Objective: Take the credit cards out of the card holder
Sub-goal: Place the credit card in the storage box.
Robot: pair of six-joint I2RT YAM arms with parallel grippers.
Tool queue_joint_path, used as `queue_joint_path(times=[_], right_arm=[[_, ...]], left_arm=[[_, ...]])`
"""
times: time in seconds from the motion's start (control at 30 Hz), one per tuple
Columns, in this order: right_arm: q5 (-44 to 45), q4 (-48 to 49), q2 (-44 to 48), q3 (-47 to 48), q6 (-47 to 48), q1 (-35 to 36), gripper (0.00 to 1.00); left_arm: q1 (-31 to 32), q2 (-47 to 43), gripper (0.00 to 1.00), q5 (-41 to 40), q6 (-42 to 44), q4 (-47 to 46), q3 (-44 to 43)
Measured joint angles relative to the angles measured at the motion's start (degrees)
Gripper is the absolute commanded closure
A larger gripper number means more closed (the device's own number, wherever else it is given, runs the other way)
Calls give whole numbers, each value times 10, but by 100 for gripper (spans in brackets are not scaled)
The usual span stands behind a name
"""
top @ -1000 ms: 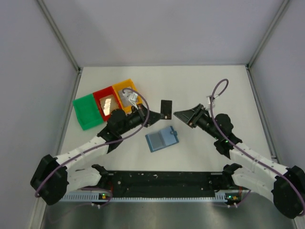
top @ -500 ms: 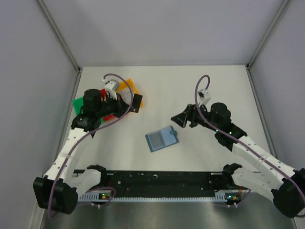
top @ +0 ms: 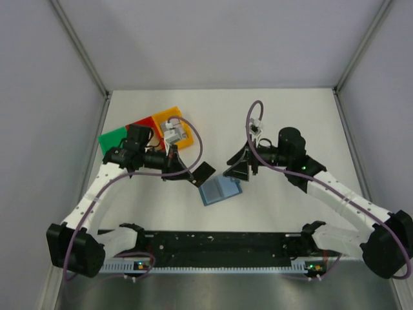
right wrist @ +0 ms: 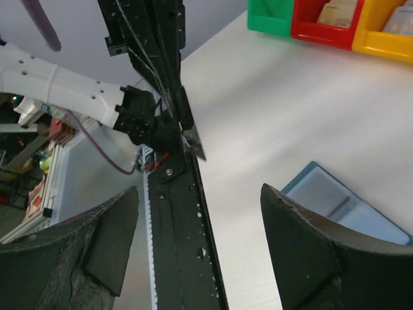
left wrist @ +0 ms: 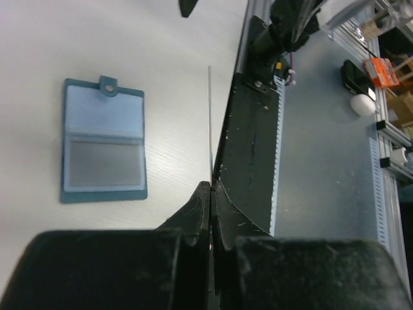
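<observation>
The blue card holder lies open and flat on the table, its grey-blue pockets facing up; it also shows in the left wrist view and the right wrist view. My left gripper is shut on a dark card just left of the holder and above the table. In the left wrist view the card shows edge-on as a thin line rising from the closed left gripper. My right gripper hangs open and empty at the holder's far right edge; the right wrist view shows the right gripper with jaws wide apart.
Green, red and yellow trays stand in a row at the back left, partly under my left arm. In the right wrist view the red tray and yellow tray hold cards. The black base rail runs along the near edge.
My left gripper swung from the trays back toward the card holder, still holding the dark card. My right gripper moved left and nearer to the holder.
</observation>
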State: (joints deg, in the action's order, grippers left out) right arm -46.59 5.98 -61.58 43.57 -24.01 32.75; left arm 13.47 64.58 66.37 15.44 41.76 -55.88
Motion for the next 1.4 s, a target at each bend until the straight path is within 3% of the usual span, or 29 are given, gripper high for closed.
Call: queue_joint_path(times=[0.17, 0.4, 0.63, 0.73, 0.8, 1.03, 1.4], right_arm=[[-54, 9, -36, 23, 2, 16, 33], [-92, 12, -56, 27, 5, 29, 43], [-110, 15, -73, 35, 10, 45, 62], [-115, 17, -75, 35, 11, 46, 79], [-119, 18, -75, 35, 14, 46, 100], [-121, 24, -75, 37, 31, 47, 100], [-88, -18, -75, 38, 95, 54, 100]], left_arm=[[50, 22, 100, 29, 44, 43, -25], [62, 36, 100, 44, 72, 71, -55], [77, 46, 100, 48, 86, 84, -72], [80, 57, 100, 45, 98, 103, -78], [82, 64, 100, 44, 106, 114, -86], [86, 73, 100, 26, 110, 137, -114], [121, 91, 100, -76, 19, 153, -195]])
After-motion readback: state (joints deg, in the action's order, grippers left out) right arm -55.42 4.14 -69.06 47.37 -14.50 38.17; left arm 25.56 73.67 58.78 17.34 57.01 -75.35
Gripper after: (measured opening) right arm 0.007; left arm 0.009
